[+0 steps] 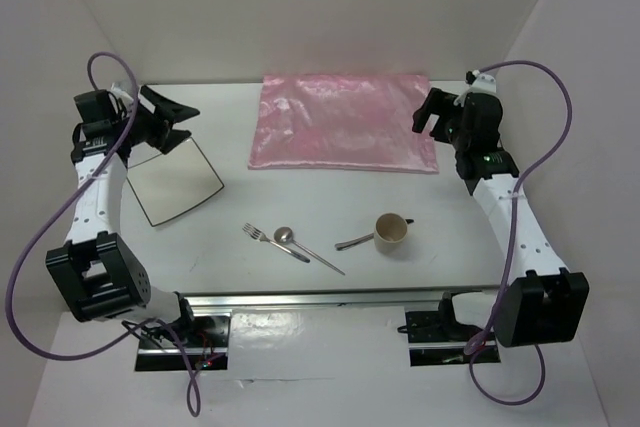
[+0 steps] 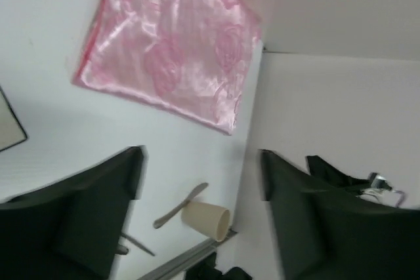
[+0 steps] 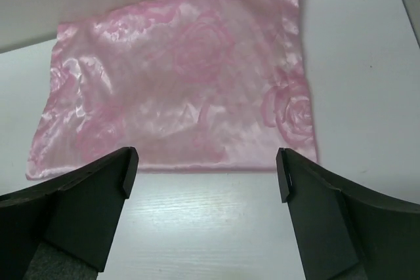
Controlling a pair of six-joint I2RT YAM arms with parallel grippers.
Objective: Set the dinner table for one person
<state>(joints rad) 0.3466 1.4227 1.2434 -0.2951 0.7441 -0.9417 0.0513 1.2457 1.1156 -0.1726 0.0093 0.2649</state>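
- Top external view: the table (image 1: 300,197) lies flat, its long axis running left to right and a metal rail (image 1: 330,297) along its near edge.
- The left gripper (image 1: 183,127) is over the table's far-left corner, jaws spread wide with nothing between them, fingers aimed toward the middle.
- Just below those fingers sits a square plate (image 1: 175,182), turned corner-on to the table edges.
- Over on the right, the right gripper (image 1: 425,115) hangs over the far-right part of the table. Its jaws are spread too and grip nothing.
- It sits just beside the right edge of the pink cloth (image 1: 345,127), which lies flat along the far side, its long side matching the table's.
- Right wrist view: bare tabletop shows between the two fingers, with the cloth's near edge just beyond the tips.
- Left wrist view: white tabletop, the cup, utensils and part of the metal rail show in the gap between the fingers, and the cloth lies farther off.
- Near the front middle lie a fork (image 1: 260,236) and a spoon (image 1: 291,244), side by side.
- A cup (image 1: 391,232) stands to their right, with another utensil (image 1: 354,242) at its left side.
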